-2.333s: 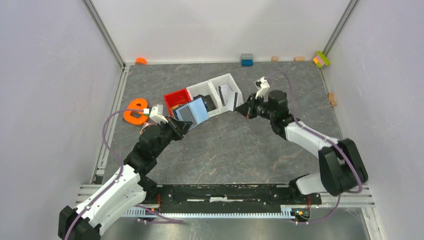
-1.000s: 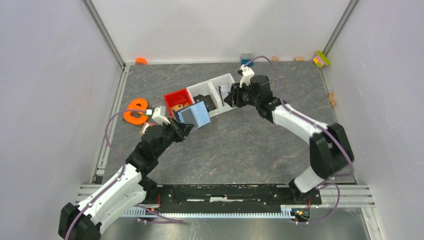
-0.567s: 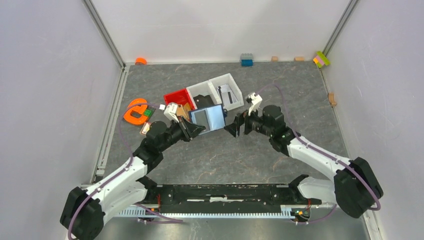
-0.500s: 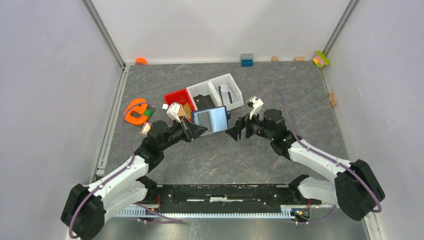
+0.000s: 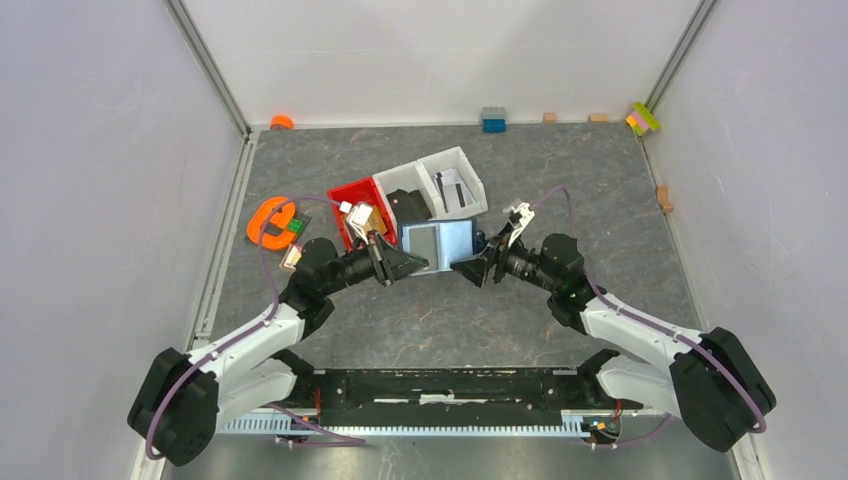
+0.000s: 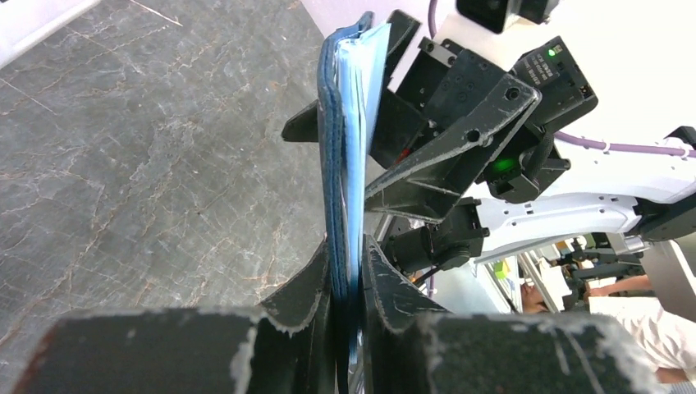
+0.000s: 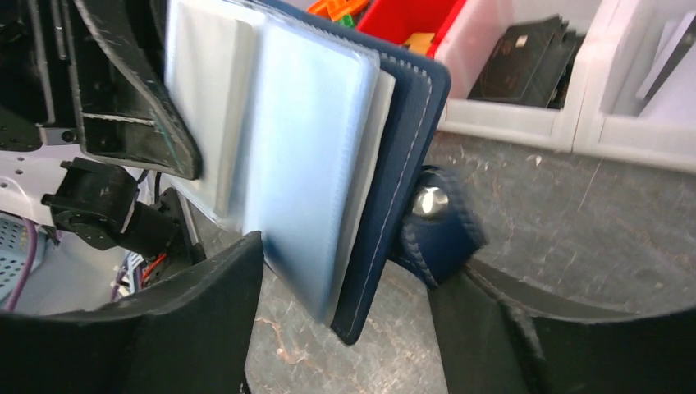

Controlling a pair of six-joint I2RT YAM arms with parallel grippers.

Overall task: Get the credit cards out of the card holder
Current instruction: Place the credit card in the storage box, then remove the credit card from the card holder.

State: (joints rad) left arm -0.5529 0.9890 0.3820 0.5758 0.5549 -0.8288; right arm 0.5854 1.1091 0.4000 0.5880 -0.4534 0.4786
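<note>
The card holder (image 5: 440, 244), navy outside and light blue inside, hangs above the table with my left gripper (image 5: 398, 264) shut on its left edge. In the left wrist view the card holder (image 6: 345, 123) stands edge-on between the pinching fingers of the left gripper (image 6: 346, 254). A pale grey credit card (image 5: 421, 240) shows in its left pocket. My right gripper (image 5: 478, 268) stands open at the holder's right edge. In the right wrist view the holder's free edge (image 7: 328, 189) and strap tab (image 7: 433, 223) lie between the spread fingers of the right gripper (image 7: 349, 271), untouched. More credit cards (image 5: 452, 188) rest in a white bin.
Behind the holder sit a red bin (image 5: 345, 192) and two white bins (image 5: 467, 160), one holding a black item (image 5: 408, 205). An orange piece (image 5: 268, 222) lies at the left. Small blocks (image 5: 493, 120) line the back wall, and a few lie near the right wall.
My right gripper opened and came nearer, to the holder's right edge. My left arm carried the holder right and nearer, now turned to face the right gripper.
</note>
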